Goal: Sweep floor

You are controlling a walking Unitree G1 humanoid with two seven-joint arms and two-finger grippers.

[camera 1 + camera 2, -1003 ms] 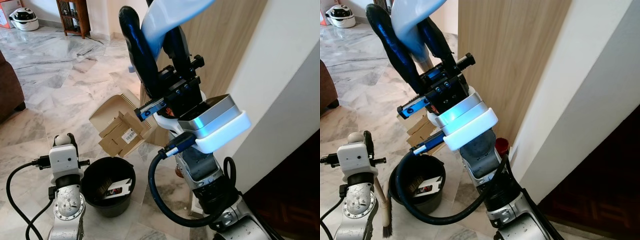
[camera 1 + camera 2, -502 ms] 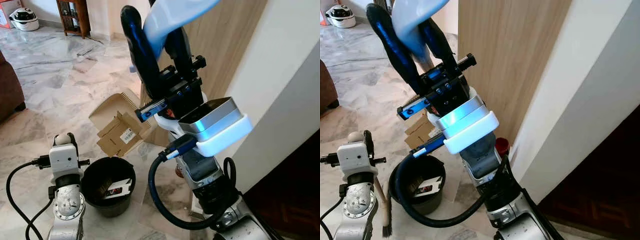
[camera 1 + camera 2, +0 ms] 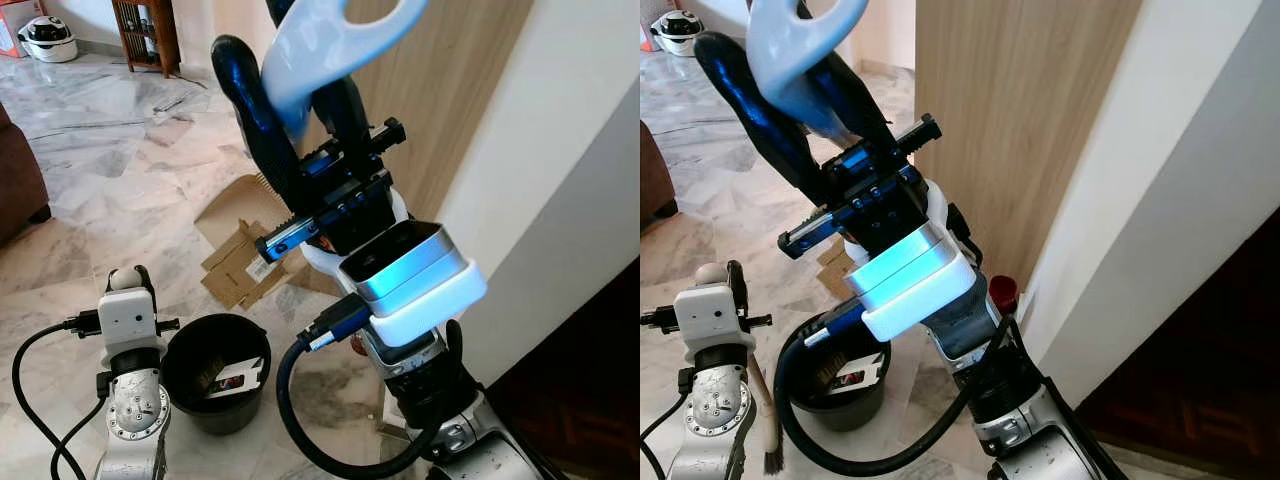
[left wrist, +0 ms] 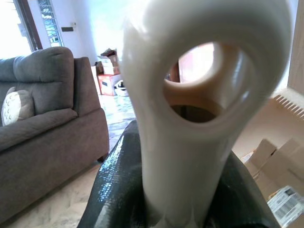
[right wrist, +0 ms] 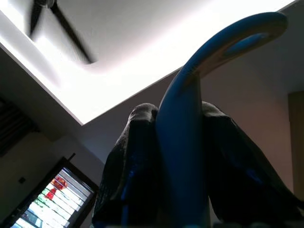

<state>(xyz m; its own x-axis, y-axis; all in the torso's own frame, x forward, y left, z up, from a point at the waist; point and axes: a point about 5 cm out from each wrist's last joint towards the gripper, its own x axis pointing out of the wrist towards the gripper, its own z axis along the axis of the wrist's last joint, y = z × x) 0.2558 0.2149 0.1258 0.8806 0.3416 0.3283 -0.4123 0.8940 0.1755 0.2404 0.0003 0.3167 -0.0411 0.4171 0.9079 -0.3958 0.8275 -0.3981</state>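
My right gripper (image 3: 285,75) is raised close to my head, shut on the pale blue handle (image 3: 320,40) of a tan dustpan (image 3: 235,200). The pan hangs tilted beyond a black bin (image 3: 215,370), with flattened cardboard pieces (image 3: 240,265) at its lip. A printed scrap (image 3: 235,378) lies in the bin. Low on the left, my left gripper (image 4: 180,156) is shut on the cream handle (image 4: 190,118) of a hand brush, whose bristles (image 3: 772,462) point down at the marble floor. The right wrist view shows the blue handle (image 5: 190,118) between the fingers (image 5: 128,166).
A wood-panelled wall (image 3: 450,90) and a white wall (image 3: 560,200) stand close on the right, with a small red object (image 3: 1002,292) at their foot. A dark sofa (image 3: 15,180) is on the left. A wooden shelf (image 3: 150,35) and a white appliance (image 3: 48,38) stand far back.
My right wrist has shifted slightly left, tilting the handle over. The dustpan and its cardboard look flatter and a little farther back. The left arm has not moved.
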